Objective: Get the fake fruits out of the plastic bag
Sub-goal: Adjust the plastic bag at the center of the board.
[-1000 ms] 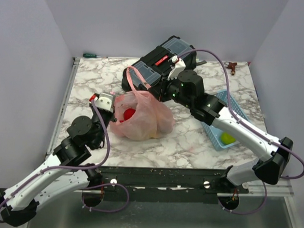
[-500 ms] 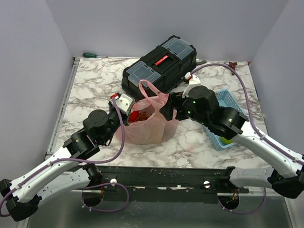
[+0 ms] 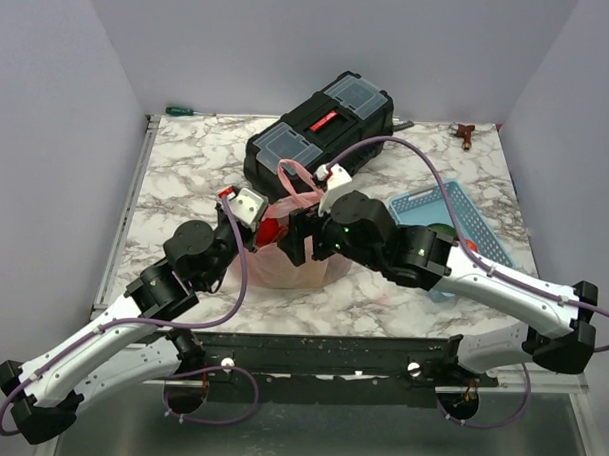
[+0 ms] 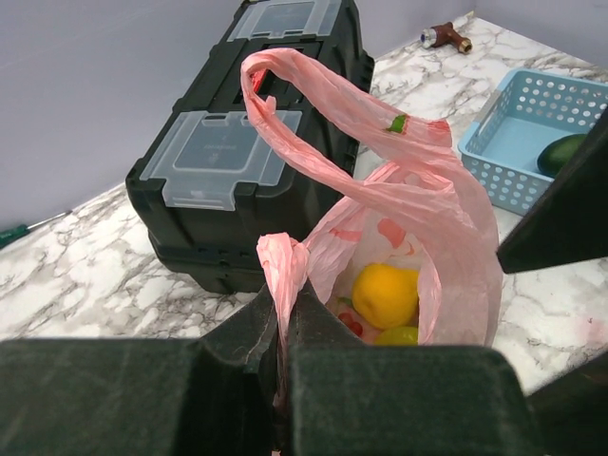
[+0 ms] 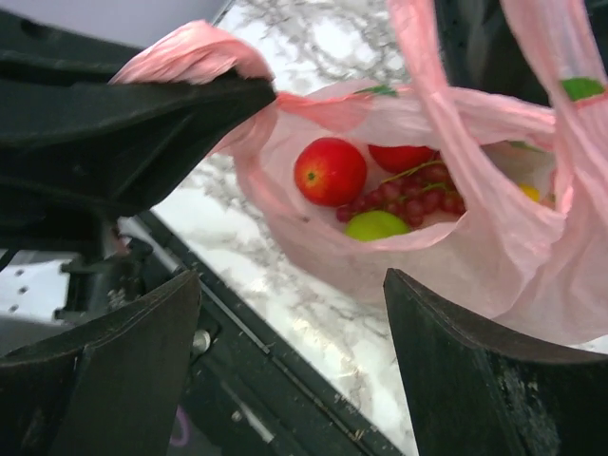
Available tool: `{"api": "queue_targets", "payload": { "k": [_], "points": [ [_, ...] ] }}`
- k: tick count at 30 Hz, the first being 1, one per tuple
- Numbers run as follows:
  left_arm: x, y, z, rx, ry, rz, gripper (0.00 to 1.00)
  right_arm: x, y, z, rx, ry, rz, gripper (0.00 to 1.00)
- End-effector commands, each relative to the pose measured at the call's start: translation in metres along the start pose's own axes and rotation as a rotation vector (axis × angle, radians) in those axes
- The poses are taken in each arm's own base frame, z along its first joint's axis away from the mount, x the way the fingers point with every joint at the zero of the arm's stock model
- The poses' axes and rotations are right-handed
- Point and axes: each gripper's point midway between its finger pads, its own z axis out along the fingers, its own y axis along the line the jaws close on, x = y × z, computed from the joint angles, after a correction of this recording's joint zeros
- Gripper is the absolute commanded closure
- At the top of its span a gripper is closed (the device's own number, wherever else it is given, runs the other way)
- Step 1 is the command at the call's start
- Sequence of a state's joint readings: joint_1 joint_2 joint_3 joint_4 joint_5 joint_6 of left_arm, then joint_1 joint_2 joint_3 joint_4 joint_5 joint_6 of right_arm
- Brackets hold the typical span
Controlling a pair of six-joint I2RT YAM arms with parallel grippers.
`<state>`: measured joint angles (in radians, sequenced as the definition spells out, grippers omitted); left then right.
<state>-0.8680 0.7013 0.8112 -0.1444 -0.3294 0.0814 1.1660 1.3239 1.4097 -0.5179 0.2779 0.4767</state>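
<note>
The fruits lie inside the bag: a red fruit with a second red one behind it, grapes, a green fruit and, seen from the left wrist, a yellow fruit. The bag stands mouth up on the surface, just in front of the toolbox. The left pincer pinches the bag's near rim, holding the mouth wide. The right pincer hangs over the opening, fingers spread, holding nothing. The basket sits to the right.

The step in hand looks like the right pincer shifting its grip on the bag, to take its handle again. Next, the right pincer should close on the bag's right handle and hold it up.
</note>
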Motion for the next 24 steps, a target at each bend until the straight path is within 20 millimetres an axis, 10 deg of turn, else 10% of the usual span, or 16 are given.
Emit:
{"api": "queue_targets", "payload": {
  "k": [1, 24],
  "points": [
    [-0.012, 0.003, -0.003, -0.010, -0.037, -0.016, 1.00, -0.045, -0.015, 0.005, 0.132, -0.177, -0.020, 0.19],
    [-0.014, 0.007, -0.005, -0.026, -0.045, -0.015, 1.00, -0.056, -0.046, 0.080, 0.378, -0.208, -0.116, 0.46]
  ]
}}
